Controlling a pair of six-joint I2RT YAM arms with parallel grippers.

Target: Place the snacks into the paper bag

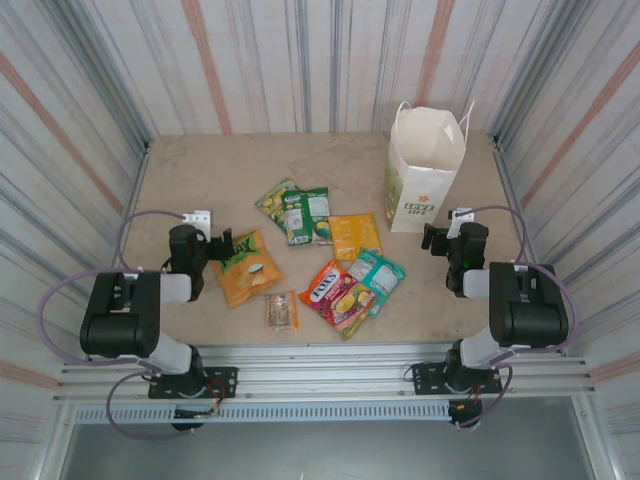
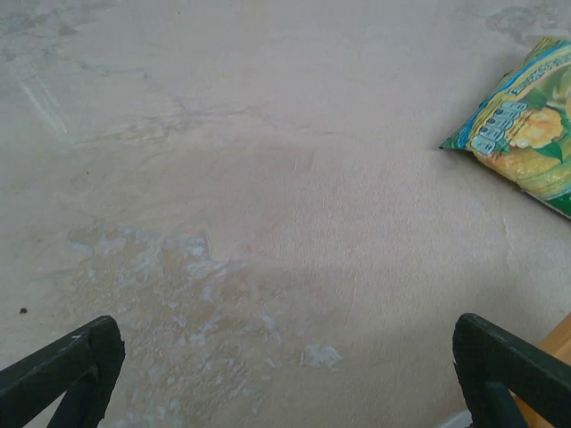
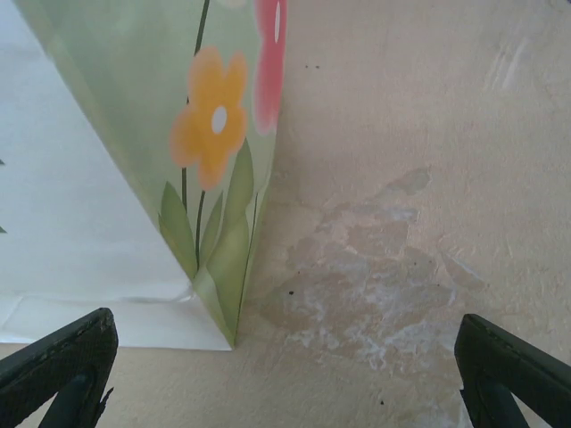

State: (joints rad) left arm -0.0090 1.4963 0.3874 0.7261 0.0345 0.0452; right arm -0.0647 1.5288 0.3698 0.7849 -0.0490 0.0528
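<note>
The white paper bag (image 1: 420,190) stands upright with its mouth open at the far right of the tabletop (image 1: 200,180). Its thin handles are raised, and its green lettering and orange flower mark face the arms. All seven snacks lie flat outside the bag, spread to its left and most of them nearer the arms than its base.

The orange packet (image 1: 354,236) is closest, just left of the bag's foot. Further left of the bag lies the green packet (image 1: 308,216), overlapping the yellow-green packet (image 1: 275,198) beyond it. In front of the bag and slightly left, the teal packet (image 1: 382,270) and the red multicoloured packet (image 1: 336,297) overlap each other. The small clear packet (image 1: 282,311) with orange-brown contents sits further left again, near the front edge. The orange-yellow packet (image 1: 245,268) is the one farthest from the bag.

The right claw (image 3: 285,330) hangs low just in front of the bag's near right corner, apart from it. It is released, with its jaws spread wide and nothing between them. Its wrist camera looks at the bag's green-yellow side, printed with an orange and a red flower.

The left claw (image 2: 285,343) is well to the left of the bag, over bare tabletop beside the orange-yellow packet. It is likewise released and grasps nothing. The yellow-green packet lies ahead of it, toward the bag's side.
</note>
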